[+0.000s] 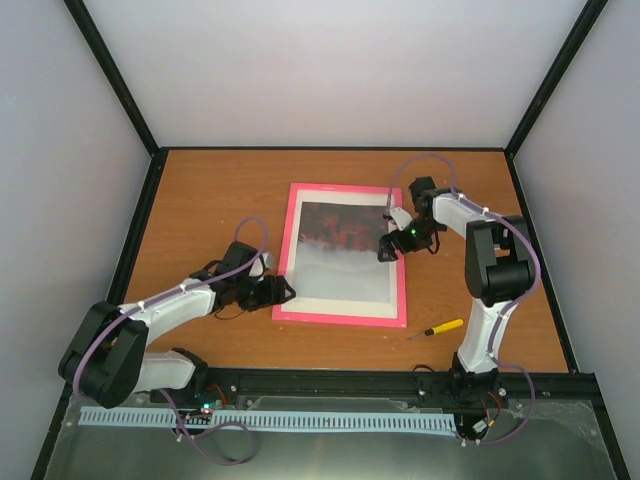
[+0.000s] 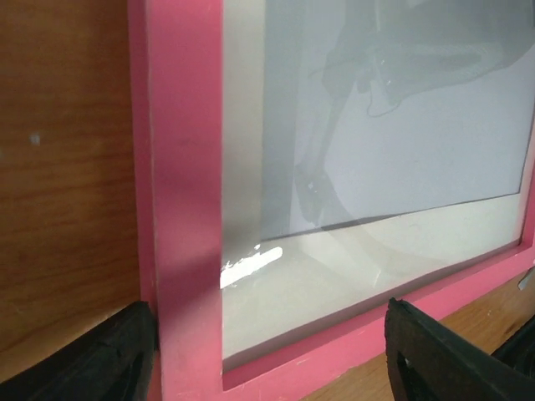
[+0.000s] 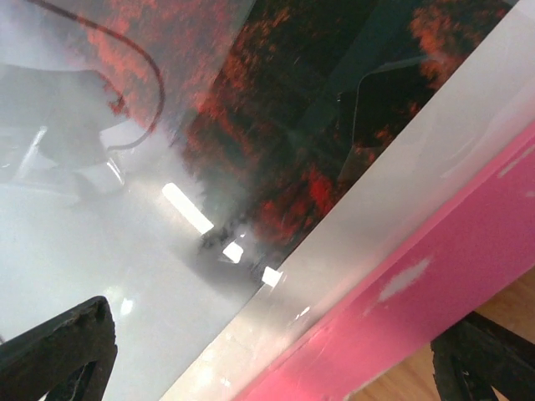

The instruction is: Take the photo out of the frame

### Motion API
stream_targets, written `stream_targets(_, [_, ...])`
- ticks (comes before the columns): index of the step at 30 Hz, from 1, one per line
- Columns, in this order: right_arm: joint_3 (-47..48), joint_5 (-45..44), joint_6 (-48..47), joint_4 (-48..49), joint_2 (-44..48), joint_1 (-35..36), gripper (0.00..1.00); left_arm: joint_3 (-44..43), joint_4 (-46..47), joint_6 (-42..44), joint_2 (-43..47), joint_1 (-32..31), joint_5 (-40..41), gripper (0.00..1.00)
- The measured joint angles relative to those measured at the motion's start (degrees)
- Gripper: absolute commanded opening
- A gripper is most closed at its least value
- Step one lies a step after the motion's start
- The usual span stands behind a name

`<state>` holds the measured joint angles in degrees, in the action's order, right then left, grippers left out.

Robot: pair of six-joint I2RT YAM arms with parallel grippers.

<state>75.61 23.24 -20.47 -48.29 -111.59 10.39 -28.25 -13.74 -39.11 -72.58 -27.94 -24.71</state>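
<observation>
Top view alone shows the whole screwdriver (image 1: 435, 330) near the frame (image 1: 340, 319).

One frame (image 1: 340, 320), one photo (image 1: 340, 250), one yellow screwdriver (image 1: 440, 327), one left hand (image 1: 284, 292), one right hand (image 1: 388, 248).

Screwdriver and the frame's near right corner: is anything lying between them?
No. In the top external view only bare wooden table separates the yellow-handled screwdriver from the pink frame. The left wrist view also shows that gap.
</observation>
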Motion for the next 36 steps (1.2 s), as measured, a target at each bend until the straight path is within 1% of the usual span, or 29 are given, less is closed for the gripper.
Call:
stream_targets(3, [0.07, -0.59, -1.95, -2.58, 1.33, 0.15, 1.0, -4.28, -4.13, 0.59, 0.46, -0.11, 2.16, 0.72])
stream_targets(5, [0.07, -1.49, -3.8, -4.76, 4.26, 0.13, 1.0, -7.34, -5.03, 1.46, 2.54, -0.15, 3.54, 0.73])
stream_targets(8, [0.04, -2.21, -6.4, -7.54, 12.52, -0.31, 1.0, -12.04, -5.16, 3.56, 6.34, -0.17, 5.77, 0.69])
stream_targets(10, [0.02, -0.46, -8.48, -8.96, 18.69, -0.61, 1.0, -14.88, -4.55, 5.81, 7.69, -0.2, 7.13, 0.69])
stream_targets(12, [-0.98, 4.26, -12.11, -10.32, 24.76, -0.59, 1.0, -16.87, -3.06, 9.46, 8.66, -0.22, 9.18, 0.74])
stream_targets(13, [-2.12, 6.93, -14.32, -11.06, 27.58, -0.13, 1.0, -17.16, -2.47, 11.02, 9.09, -0.22, 10.36, 0.81])
stream_targets(14, [-4.04, 9.29, -16.39, -11.52, 30.49, 0.9, 1.0, -17.2, -1.79, 12.57, 9.55, -0.22, 11.61, 0.92])
stream_targets(15, [-5.95, 10.51, -17.16, -11.43, 32.7, 2.29, 1.0, -17.2, -1.05, 14.29, 10.21, -0.22, 13.35, 0.99])
stream_targets(18, [-14.75, 10.43, -17.75, -7.87, 39.63, 10.75, 1.0, -17.2, 1.97, 17.46, 11.56, -0.26, 18.56, 1.0])
stream_targets(20, [-20.37, 8.48, -18.12, -4.9, 43.34, 16.76, 1.0, -17.18, 4.61, 17.97, 11.93, -0.24, 22.1, 1.0])
stream_targets(21, [-22.95, 7.15, -18.32, -3.56, 45.05, 19.26, 0.97, -17.11, 5.79, 18.03, 11.96, -0.24, 23.37, 1.0])
stream_targets(22, [-24.83, 6.1, -18.64, -2.71, 46.27, 20.92, 0.93, -16.85, 7.1, 18.08, 11.93, -0.22, 23.98, 1.0])
stream_targets(23, [-26.08, 5.27, -19.28, -1.68, 47.04, 21.9, 0.88, -16.41, 8.44, 18.14, 11.87, -0.2, 24.06, 0.98])
stream_targets(24, [-26.95, 4.57, -19.76, -0.79, 47.41, 22.36, 0.83, -15.89, 9.7, 18.4, 11.67, -0.2, 23.58, 0.82])
stream_targets(25, [-27.58, 4.13, -20.41, 0.04, 47.47, 22.77, 0.8, -15.23, 10.91, 18.88, 11.08, -0.2, 22.43, 0.71])
stream_targets(27, [-28.39, 3.28, -21.59, 1.86, 47.1, 23.17, 0.75, -14.47, 11.85, 19.39, 9.4, -0.2, 20.85, 0.57])
stream_targets(28, [-28.92, 2.75, -21.92, 2.95, 46.75, 23.71, 0.72, -13.99, 12.04, 19.41, 8.0, -0.2, 20.35, 0.52])
stream_targets(29, [-29.38, 2.25, -22.27, 3.85, 46.36, 24.28, 0.71, -13.44, 12.13, 19.28, 6.62, -0.2, 19.93, 0.5])
stream_targets(32, [-31.34, 0.04, -22.84, 6.43, 44.87, 26.93, 0.68, -10.67, 12.22, 19.43, 4.35, -0.22, 17.53, 0.48])
stream_targets(36, [-33.7, -3.89, -23.32, 8.94, 43.12, 31.39, 0.67, -8.63, 10.49, 20.7, 5.18, -1.36, 15.21, 0.48])
